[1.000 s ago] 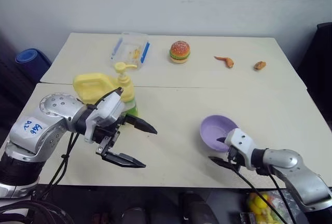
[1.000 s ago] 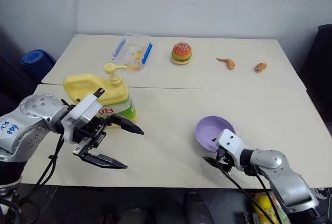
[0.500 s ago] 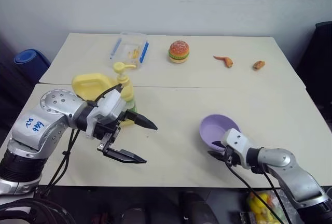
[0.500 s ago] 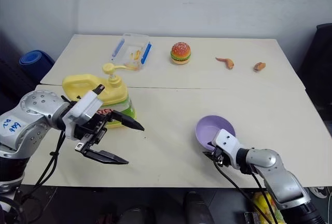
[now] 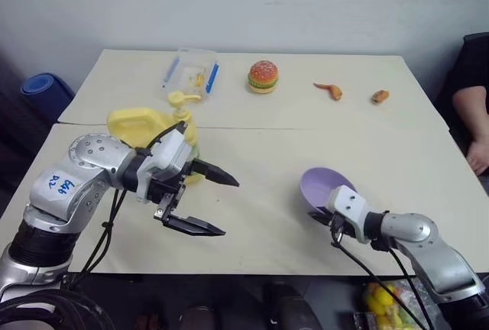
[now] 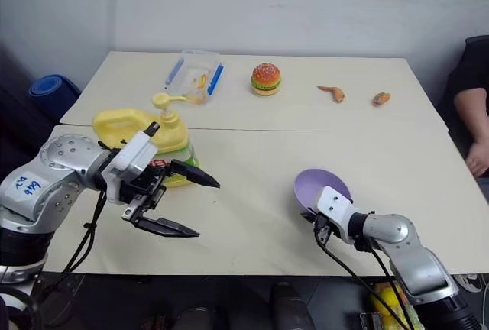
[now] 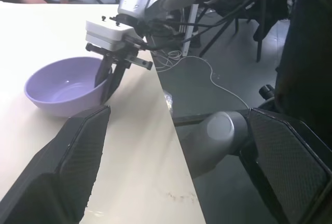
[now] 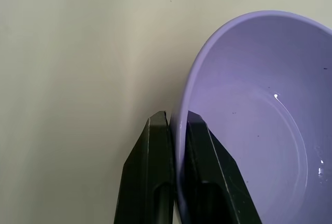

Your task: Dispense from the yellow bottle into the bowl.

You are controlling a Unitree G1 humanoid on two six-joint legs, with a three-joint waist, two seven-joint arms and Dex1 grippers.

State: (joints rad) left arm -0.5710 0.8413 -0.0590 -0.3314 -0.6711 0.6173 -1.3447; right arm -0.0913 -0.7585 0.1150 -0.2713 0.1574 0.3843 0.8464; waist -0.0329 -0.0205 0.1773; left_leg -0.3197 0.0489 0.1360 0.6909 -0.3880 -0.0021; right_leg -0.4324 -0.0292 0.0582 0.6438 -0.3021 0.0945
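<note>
Since 1 s ago: R jaws [image 8: 176, 130] closed on bowl [image 5: 325, 186] rim, near edge tipped up. L jaws [image 5: 206, 204] wide open, empty, yellow bottle [image 6: 145, 135] just behind. Bowl sits well right of bottle; R arm must carry it left.

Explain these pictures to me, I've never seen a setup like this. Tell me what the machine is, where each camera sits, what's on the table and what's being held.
A humanoid robot with two arms stands at a table. Two pictures come from its head, one from each wrist. The right gripper is shut on the rim of the purple bowl, tilting it. The left gripper is open, holding nothing, in front of the yellow bottle. Farther back lie a clear container, a toy burger and two small orange food pieces.
</note>
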